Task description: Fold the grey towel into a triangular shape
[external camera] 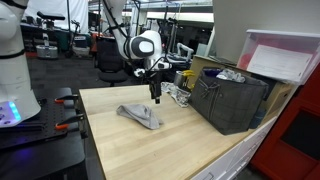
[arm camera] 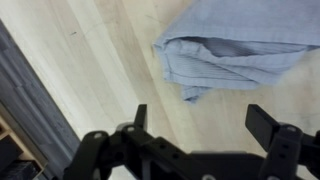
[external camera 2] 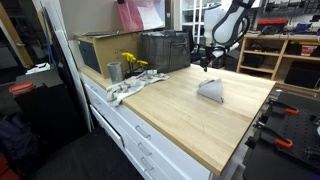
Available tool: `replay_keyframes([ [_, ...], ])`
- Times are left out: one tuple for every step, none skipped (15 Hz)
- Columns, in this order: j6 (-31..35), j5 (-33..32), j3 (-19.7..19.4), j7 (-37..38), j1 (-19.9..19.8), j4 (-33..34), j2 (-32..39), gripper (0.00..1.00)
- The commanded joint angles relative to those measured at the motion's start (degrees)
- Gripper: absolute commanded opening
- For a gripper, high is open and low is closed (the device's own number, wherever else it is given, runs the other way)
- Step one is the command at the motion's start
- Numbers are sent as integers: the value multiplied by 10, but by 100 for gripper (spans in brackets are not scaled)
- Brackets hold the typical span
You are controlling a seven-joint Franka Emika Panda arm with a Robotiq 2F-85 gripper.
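Note:
The grey towel (external camera: 139,115) lies folded and bunched on the light wooden table (external camera: 190,150), also seen as a small pale heap in an exterior view (external camera 2: 211,90). In the wrist view the towel (arm camera: 235,45) fills the upper right, its folded edges stacked at a corner. My gripper (external camera: 155,97) hangs above the table, beside the towel's far end. Its jaws (arm camera: 200,115) stand wide open over bare wood with nothing between them, clear of the cloth.
A dark grey fabric bin (external camera: 232,100) stands at the table's far side, with shiny silvery clutter (external camera: 180,95) next to it. A white-lidded box (external camera: 285,55) sits behind. Yellow objects (external camera 2: 133,63) and a cup (external camera 2: 114,71) stand near the table's corner.

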Motion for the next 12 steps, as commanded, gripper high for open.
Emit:
replay_keyframes([
  [10,116,106,-108,-75,-59,-85,100],
  [10,167,142,-151,-96,-66,-93,100],
  [8,222,176,-201,-117,-71,-99,100],
  [0,274,204,-244,-132,-71,-101,100],
  [-11,312,223,-279,-142,-74,-102,100],
  [-15,344,237,-313,-151,-72,-97,100],
  [-21,360,244,-332,-154,-69,-85,100],
  [-23,366,246,-344,-155,-67,-74,100],
  [-24,375,250,-357,-158,-65,-60,100],
  [-24,360,244,-350,-154,-65,-47,100],
  [-22,355,242,-350,-155,-62,-30,100],
  [-23,356,245,-354,-159,-61,-18,92],
])
